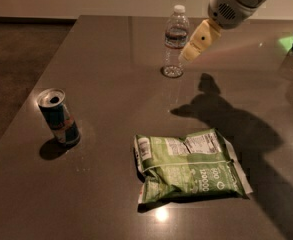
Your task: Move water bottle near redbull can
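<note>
The water bottle, clear with a white cap and a dark label band, stands upright at the far middle of the table. The redbull can, blue and silver with an open top, stands upright near the table's left edge, well apart from the bottle. My gripper with pale yellow fingers hangs from the arm at the upper right, just to the right of the bottle at label height and above the table. It holds nothing.
A green snack bag lies flat on the near middle of the dark table. The arm's shadow falls across the table's right side. The floor lies beyond the table's left edge.
</note>
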Controlling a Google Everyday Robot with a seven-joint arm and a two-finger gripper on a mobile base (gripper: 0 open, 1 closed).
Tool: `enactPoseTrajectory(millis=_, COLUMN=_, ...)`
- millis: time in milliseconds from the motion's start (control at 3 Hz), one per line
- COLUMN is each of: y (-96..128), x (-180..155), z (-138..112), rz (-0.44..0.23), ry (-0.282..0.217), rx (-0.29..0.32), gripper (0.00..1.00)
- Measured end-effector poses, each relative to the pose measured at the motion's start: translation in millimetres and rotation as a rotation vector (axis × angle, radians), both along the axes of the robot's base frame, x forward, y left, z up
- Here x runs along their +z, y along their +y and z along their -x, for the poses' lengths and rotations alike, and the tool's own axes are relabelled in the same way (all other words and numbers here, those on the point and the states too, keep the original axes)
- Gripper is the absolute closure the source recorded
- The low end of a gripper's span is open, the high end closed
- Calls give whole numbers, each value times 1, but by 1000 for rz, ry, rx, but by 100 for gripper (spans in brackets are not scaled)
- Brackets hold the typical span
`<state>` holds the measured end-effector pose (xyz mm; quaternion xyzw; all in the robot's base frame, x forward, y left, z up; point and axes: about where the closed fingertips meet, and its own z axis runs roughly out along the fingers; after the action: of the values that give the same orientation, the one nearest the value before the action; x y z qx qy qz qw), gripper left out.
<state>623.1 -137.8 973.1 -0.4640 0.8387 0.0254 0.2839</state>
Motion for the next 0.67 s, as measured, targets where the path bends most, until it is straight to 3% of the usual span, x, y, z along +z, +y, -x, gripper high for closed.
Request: enactPoseTrajectory(millis=667, y=14, x=-3, z=-47, rz=-56, ry=-18, rx=-57, gripper=0)
